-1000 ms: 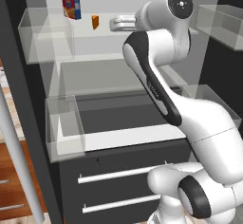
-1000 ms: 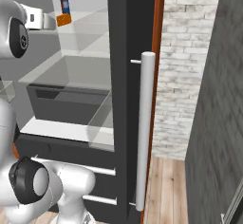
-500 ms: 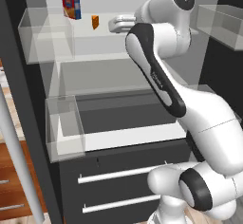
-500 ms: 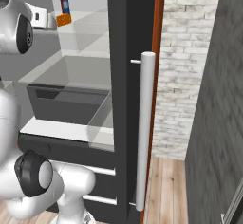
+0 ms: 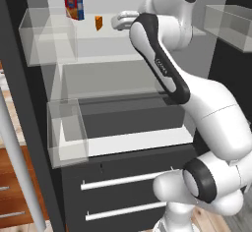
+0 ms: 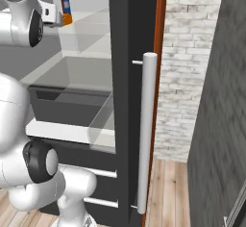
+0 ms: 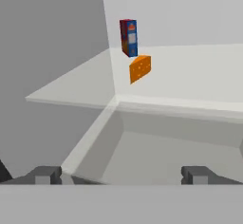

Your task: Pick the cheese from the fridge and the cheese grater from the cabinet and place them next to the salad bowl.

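The fridge (image 5: 30, 128) stands open in front of me, pale grey inside. On its upper shelf the small orange cheese (image 5: 99, 22) wedge sits just right of a taller red-and-blue printed box (image 5: 74, 5). My gripper (image 5: 118, 20) is up at shelf height, a short way right of the cheese and apart from it. In the hand view the cheese (image 7: 140, 68) lies ahead near the shelf's front edge with the box (image 7: 128, 37) behind it. The gripper (image 7: 121, 175) is open, its fingertips (image 7: 45, 174) wide apart with nothing between them. From the right, the cheese (image 6: 67, 19) shows just beyond the hand.
Clear plastic bins hang on both side walls (image 5: 49, 39), upper and lower left (image 5: 66, 132) and upper right (image 5: 229, 24). Dark drawers with silver bar handles (image 5: 128, 179) sit below. A long silver vertical handle (image 6: 146, 125) and a brick wall (image 6: 187, 67) stand to the right.
The hand has edged a little left along the upper shelf toward the cheese, and the arm's upper joints have risen. The jaws stay wide apart; cheese and box have not moved.
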